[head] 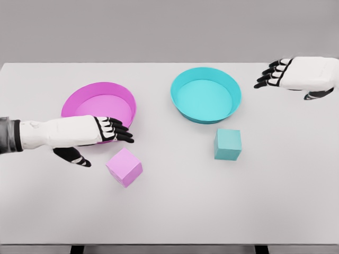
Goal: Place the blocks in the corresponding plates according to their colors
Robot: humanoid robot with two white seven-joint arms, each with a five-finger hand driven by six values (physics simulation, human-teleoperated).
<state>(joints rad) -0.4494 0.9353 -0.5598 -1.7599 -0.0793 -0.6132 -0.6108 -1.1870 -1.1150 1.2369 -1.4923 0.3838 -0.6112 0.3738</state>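
So we're looking down at a white table from the head camera, and both blocks are sitting out on the bare tabletop, neither one in a plate.

Our left hand comes in from the left edge and hangs over the near rim of the pink plate. Fingers are stretched out flat and pointing right, thumb dropped down below the palm. It's got hold of nothing, just wide open. The pink block sits just beside it, a bit below the fingertips, turned at an angle so one corner points toward us. We can't tell for sure whether thumb and block are touching, but there looks to be a small gap of table between them.

The pink plate itself is on the left half of the table, nothing inside it.

The teal plate is right of middle, further back, also with nothing in it. The teal block sits on the table just in front of that plate, near its front right rim but not touching, squarer to us than the pink one.

Our right hand is up at the far right, well apart from both blocks, to the right of the teal plate. Fingers extended and pointing left, relaxed, thumb hanging underneath, nothing in its grasp either.
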